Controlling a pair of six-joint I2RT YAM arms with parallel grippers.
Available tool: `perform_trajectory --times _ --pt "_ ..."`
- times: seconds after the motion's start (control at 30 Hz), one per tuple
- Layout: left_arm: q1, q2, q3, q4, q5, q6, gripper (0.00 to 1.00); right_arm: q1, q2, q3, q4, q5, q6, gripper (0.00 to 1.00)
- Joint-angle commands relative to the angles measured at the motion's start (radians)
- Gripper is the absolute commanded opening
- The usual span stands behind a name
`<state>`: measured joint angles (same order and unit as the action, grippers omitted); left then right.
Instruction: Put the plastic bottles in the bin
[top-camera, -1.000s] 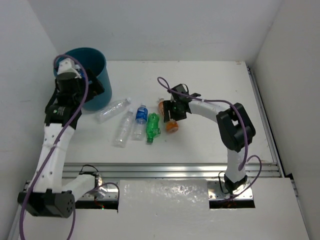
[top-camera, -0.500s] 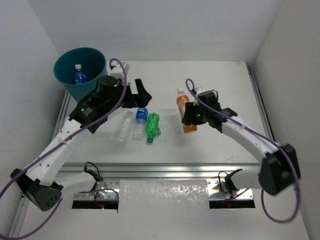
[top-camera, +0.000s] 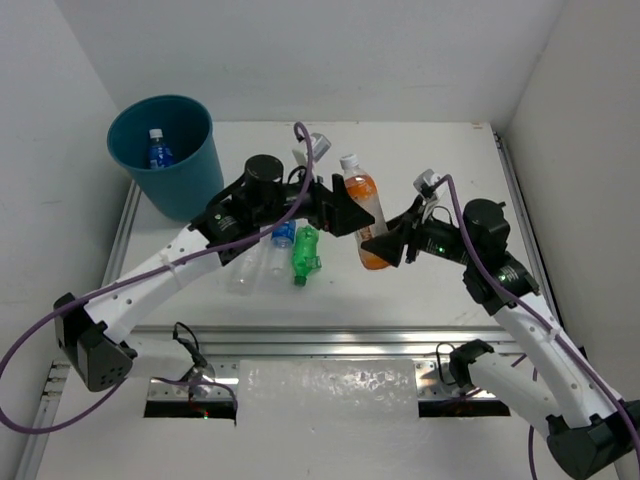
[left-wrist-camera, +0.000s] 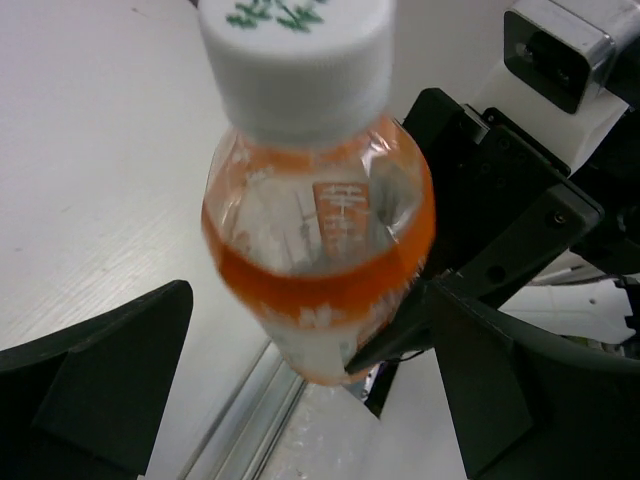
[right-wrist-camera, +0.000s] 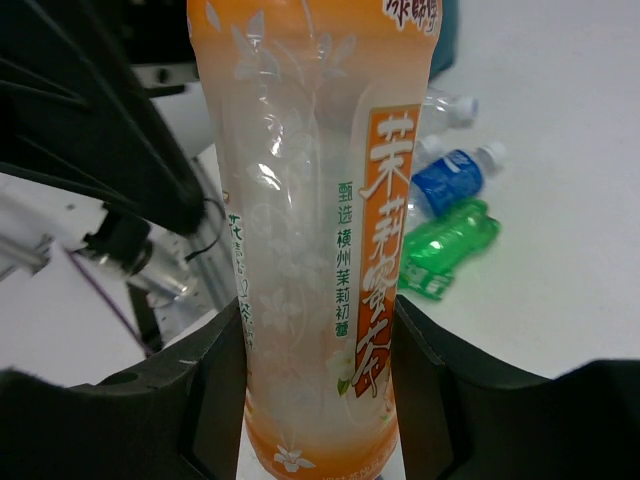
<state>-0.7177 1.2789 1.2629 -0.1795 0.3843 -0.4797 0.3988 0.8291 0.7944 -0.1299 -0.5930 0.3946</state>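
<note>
My right gripper is shut on the lower part of an orange bottle with a white cap and holds it tilted above the table's middle; its fingers pinch both sides of the bottle. My left gripper is open, its jaws wide apart on either side of the same bottle's upper half without touching it. The teal bin stands at the far left with a blue-labelled bottle inside. A green bottle, a blue-labelled bottle and a clear bottle lie on the table.
The left arm stretches across the table from the bin's side and hides part of the lying bottles. A metal rail runs along the near edge. White walls close in at the back and on both sides.
The left arm swung from over the bin to the table's middle, gripper open beside the orange bottle. The right arm lifted the orange bottle off the table.
</note>
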Motion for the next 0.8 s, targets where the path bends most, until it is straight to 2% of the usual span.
perform_trajectory --times 0.0,0.1,0.13,0.17,0.2,0.23,0.27,0.3,0.33,0.37,0.4,0.43,0.5,0.53,0.63,0.7,0.77 --pt "-0.038 0.031 0.062 0.118 0.065 -0.026 1.00 0.000 -0.027 0.005 0.108 -0.178 0.015 0.21" --pt "-0.043 0.048 0.076 0.123 0.054 -0.031 1.00 0.000 -0.036 0.002 0.151 -0.246 0.039 0.22" --pt "-0.043 0.048 0.075 0.147 0.062 -0.033 0.88 0.000 -0.030 0.002 0.148 -0.257 0.044 0.23" --pt "-0.045 0.051 0.076 0.159 0.068 -0.036 0.71 0.000 -0.022 0.000 0.148 -0.264 0.044 0.26" --pt "-0.045 0.050 0.079 0.163 0.067 -0.040 0.20 0.000 -0.021 -0.010 0.151 -0.248 0.049 0.36" --pt "-0.043 0.050 0.095 0.153 0.033 -0.042 0.00 0.000 -0.022 -0.021 0.148 -0.219 0.078 0.50" --pt "-0.043 0.048 0.113 0.128 -0.007 -0.030 0.00 0.000 -0.034 -0.038 0.144 -0.138 0.091 0.87" --pt "-0.042 0.048 0.137 0.020 -0.068 -0.019 0.00 0.000 -0.042 -0.043 0.133 -0.084 0.095 0.99" --pt "-0.037 0.046 0.204 -0.048 -0.244 -0.011 0.00 -0.002 -0.048 -0.043 0.052 -0.023 0.095 0.99" --pt "-0.004 0.046 0.246 -0.113 -0.334 -0.007 0.00 -0.002 -0.051 -0.038 0.005 0.049 0.093 0.99" --pt "0.030 0.049 0.289 -0.250 -0.487 -0.013 0.00 -0.002 -0.057 -0.020 -0.099 0.197 0.092 0.99" --pt "0.126 0.051 0.381 -0.314 -0.546 -0.017 0.00 0.000 -0.058 -0.009 -0.146 0.266 0.093 0.99" --pt "0.251 0.054 0.461 -0.444 -0.628 -0.027 0.00 0.000 -0.064 0.005 -0.212 0.352 0.092 0.99" --pt "0.367 0.060 0.546 -0.478 -0.703 -0.020 0.00 -0.002 -0.070 0.003 -0.244 0.372 0.083 0.99" --pt "0.550 0.144 0.740 -0.609 -0.922 0.029 0.00 0.000 -0.103 -0.015 -0.258 0.354 0.078 0.99" --pt "0.624 0.221 0.812 -0.635 -0.995 0.062 0.00 -0.002 -0.119 -0.035 -0.258 0.357 0.093 0.99" --pt "0.707 0.284 0.828 -0.618 -0.995 0.081 0.02 0.000 -0.136 -0.082 -0.237 0.346 0.113 0.99"
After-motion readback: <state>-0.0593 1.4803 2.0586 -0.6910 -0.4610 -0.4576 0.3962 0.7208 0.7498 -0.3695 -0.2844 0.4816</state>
